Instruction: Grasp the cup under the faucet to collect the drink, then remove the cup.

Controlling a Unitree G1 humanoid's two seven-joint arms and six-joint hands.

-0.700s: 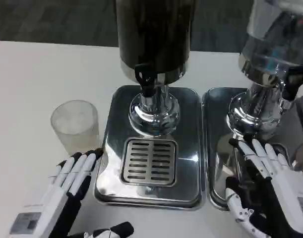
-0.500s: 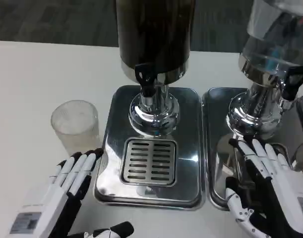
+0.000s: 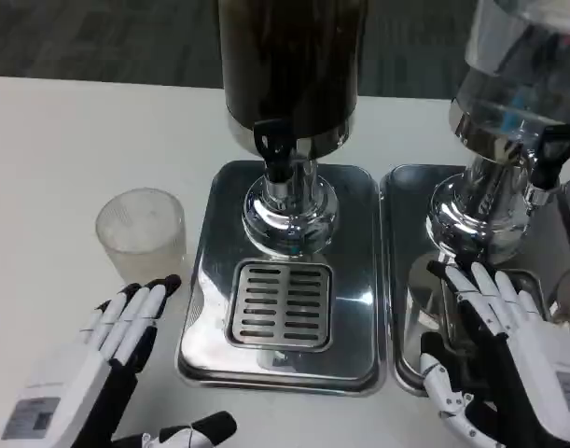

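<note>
A frosted clear cup point(image 3: 141, 234) stands upright on the white table, left of the dark drink dispenser point(image 3: 289, 65). The dispenser's black faucet point(image 3: 273, 149) hangs above a slotted drain grate point(image 3: 281, 304) in the silver drip tray point(image 3: 207, 280). My left hand point(image 3: 107, 347) lies open just below the cup, fingertips pointing at it and a little apart from it. My right hand point(image 3: 508, 350) is open over the second tray on the right, holding nothing.
A second dispenser point(image 3: 518, 84) with a clear tank stands at the right on its own silver tray point(image 3: 406, 280). Bare white table point(image 3: 70, 140) spreads to the left and behind the cup.
My left hand has moved a little to the left, away from the tray edge. The right hand and cup are still.
</note>
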